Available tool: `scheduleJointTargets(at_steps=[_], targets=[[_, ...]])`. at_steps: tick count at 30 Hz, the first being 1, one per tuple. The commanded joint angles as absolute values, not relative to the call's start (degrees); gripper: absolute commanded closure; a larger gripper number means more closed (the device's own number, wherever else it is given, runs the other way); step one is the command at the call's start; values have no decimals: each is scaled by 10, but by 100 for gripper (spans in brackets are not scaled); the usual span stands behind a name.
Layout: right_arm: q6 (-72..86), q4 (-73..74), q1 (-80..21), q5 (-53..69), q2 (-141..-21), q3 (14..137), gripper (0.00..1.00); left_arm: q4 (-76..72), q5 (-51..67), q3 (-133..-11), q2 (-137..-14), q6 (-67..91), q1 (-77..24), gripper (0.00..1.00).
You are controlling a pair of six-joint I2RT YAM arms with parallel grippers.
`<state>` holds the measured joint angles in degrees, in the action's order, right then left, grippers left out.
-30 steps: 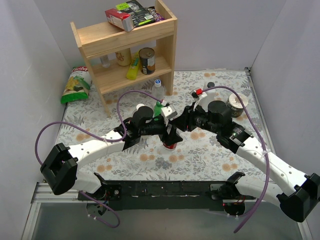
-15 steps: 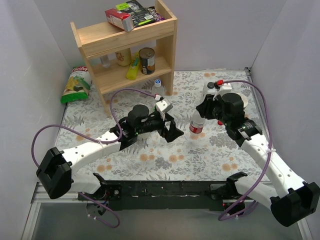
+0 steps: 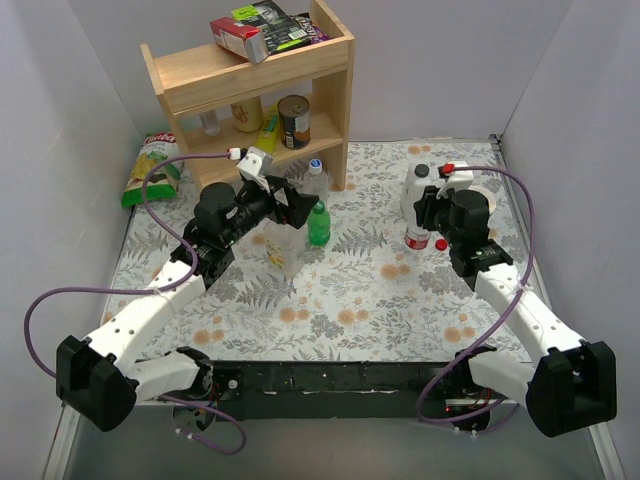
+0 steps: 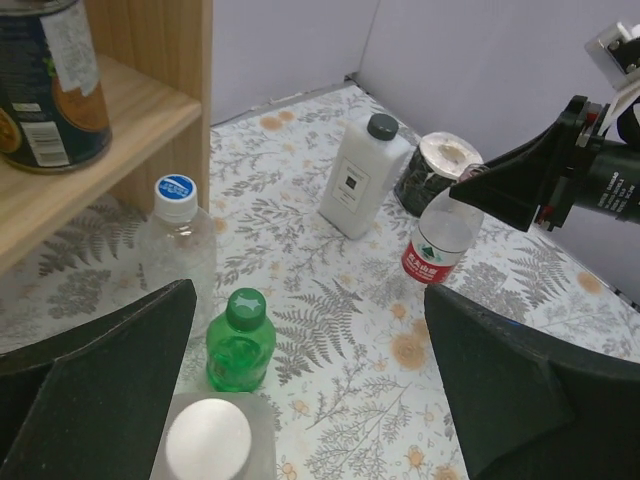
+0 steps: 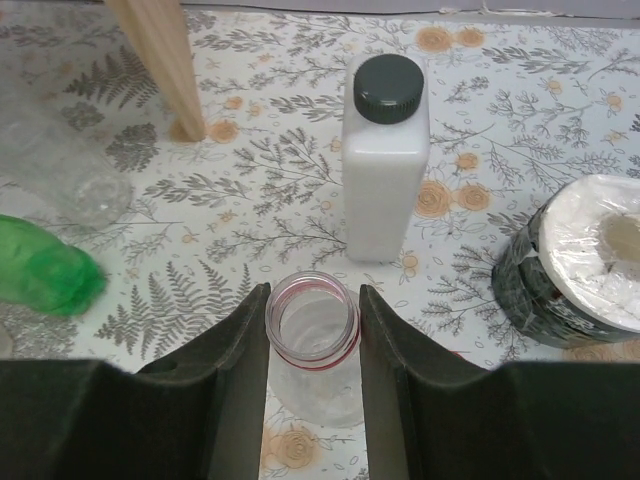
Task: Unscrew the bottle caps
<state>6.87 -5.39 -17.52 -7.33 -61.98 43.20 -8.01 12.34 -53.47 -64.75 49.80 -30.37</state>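
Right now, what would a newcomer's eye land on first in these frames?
The right gripper clamped on the neck of the red-labelled bottle, right of centre, its mouth open and a red cap lying beside it. Next, the left gripper, wide open above three capped bottles near the wooden shelf: the green bottle, a blue-capped bottle and a white-capped bottle.

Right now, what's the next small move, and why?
Probably open the right fingers and let go of the red-labelled bottle. Its mouth is bare, so that one is done, and it looks set down on the mat. The left fingers hang wide open over bottles whose white cap, green cap and blue cap are all on.
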Motion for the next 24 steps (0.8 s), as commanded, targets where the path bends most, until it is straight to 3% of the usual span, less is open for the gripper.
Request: scheduleJointTargets(at_steps=[1, 24], targets=[[34, -170, -159, -69, -627, 405, 99, -73, 48, -531, -632, 445, -301, 2], [2, -302, -155, -64, -681, 317, 99, -83, 58, -515, -643, 444, -301, 2]])
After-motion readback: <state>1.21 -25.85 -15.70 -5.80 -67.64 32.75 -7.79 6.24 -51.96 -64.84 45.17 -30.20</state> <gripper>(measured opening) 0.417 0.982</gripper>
